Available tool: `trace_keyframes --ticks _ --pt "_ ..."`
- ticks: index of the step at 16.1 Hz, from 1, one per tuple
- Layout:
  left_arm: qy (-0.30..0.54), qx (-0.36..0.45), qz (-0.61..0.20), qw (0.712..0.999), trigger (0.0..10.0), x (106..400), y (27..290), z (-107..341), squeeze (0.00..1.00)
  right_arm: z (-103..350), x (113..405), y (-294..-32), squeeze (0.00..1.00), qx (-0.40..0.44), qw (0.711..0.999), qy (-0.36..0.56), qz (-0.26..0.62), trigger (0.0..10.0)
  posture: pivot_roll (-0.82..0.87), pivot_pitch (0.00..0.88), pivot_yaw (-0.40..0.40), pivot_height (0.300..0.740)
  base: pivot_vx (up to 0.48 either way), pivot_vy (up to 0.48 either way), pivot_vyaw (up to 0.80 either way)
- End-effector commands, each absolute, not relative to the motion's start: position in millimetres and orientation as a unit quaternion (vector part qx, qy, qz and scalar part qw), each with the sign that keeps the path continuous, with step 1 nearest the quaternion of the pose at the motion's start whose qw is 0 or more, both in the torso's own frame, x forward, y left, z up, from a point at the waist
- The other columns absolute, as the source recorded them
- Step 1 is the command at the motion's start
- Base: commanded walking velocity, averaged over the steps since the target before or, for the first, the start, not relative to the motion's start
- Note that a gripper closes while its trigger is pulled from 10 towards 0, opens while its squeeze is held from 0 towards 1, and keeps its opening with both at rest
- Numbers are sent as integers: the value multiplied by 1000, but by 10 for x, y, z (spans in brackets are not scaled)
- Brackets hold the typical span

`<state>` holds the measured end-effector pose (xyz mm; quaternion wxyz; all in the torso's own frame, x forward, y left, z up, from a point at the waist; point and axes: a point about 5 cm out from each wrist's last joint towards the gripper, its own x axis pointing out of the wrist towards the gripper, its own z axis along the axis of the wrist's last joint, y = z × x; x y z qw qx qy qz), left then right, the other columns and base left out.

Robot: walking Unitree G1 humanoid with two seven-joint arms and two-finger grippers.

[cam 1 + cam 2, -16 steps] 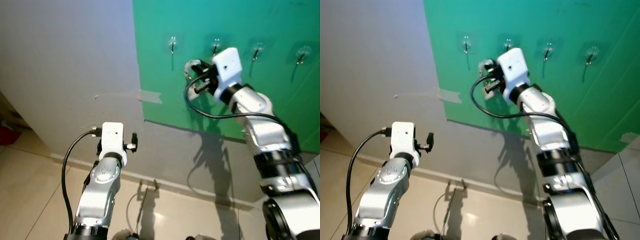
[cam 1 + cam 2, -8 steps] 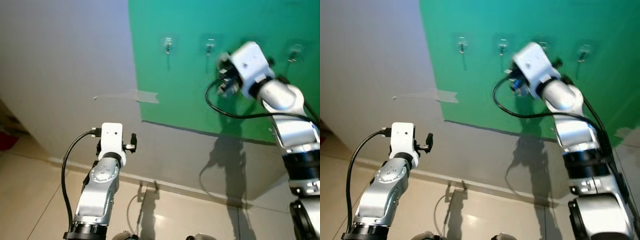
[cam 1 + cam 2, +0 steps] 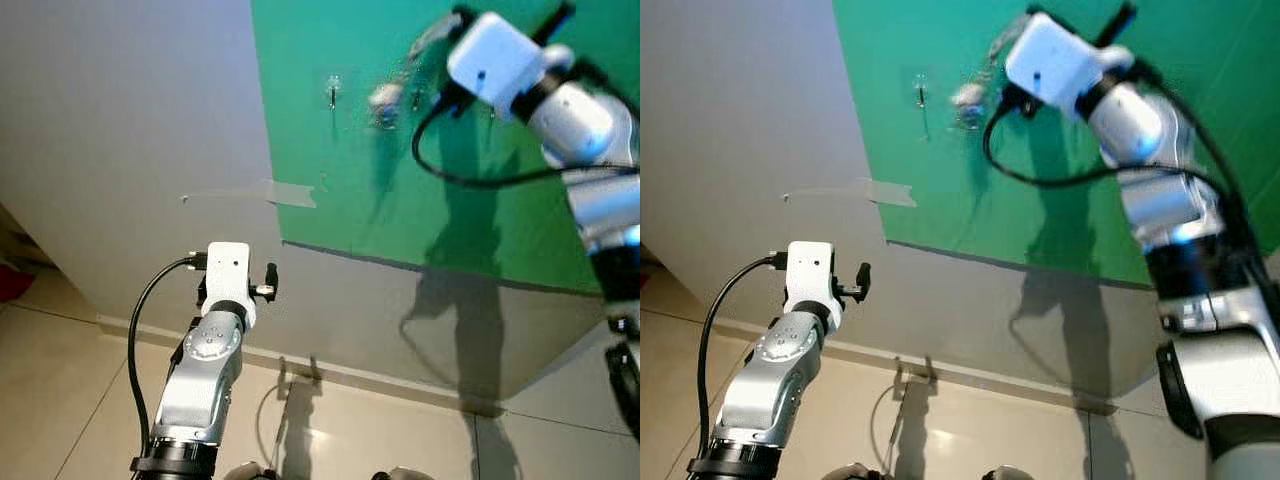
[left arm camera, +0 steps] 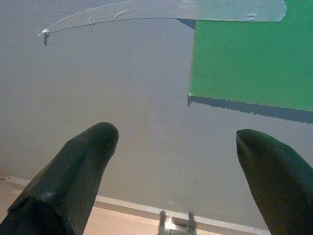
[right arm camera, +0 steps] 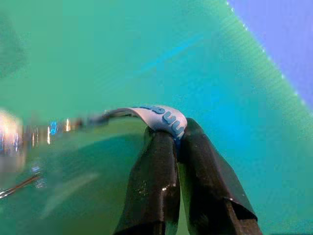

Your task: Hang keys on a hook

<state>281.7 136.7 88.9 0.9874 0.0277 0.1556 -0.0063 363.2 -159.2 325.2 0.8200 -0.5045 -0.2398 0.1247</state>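
Right gripper (image 5: 173,139), jaws closed on the keys (image 5: 164,117) by their white strap, holds them against the green board (image 3: 330,180) beside a hook (image 3: 333,92); steadying the swinging ring before hooking appears advisable.

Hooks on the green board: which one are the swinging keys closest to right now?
The second hook from the left: the blurred keys, held by the right gripper, hang just beside it; the leftmost hook stands well apart.

Green board (image 3: 330,150) across the upper right — fixed to a grey wall (image 3: 130,120), a hook (image 3: 333,90) stuck near its upper left. Tape strip (image 3: 250,192) crosses the board's left edge onto the wall — beige tiled floor (image 3: 60,400) along the bottom.
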Motion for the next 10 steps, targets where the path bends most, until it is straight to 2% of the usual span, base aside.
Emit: trace_keyframes --ticks 1,7,10 --pt "152 30 -7 988 10000 2838 1377 904 0 3359 3660 -1520 0 -522 803 -258 126 0 -141 0 48 740 0 0 0" --pt "150 29 -2 988 10000 2832 1376 908 0 3332 3794 -1204 0 -558 759 -288 170 0 -125 0 32 740 0 0 0" --pt "150 27 3 988 10000 2817 1387 903 0 3177 3815 -1076 0 -543 762 -287 205 0 -111 0 22 740 0 0 0"
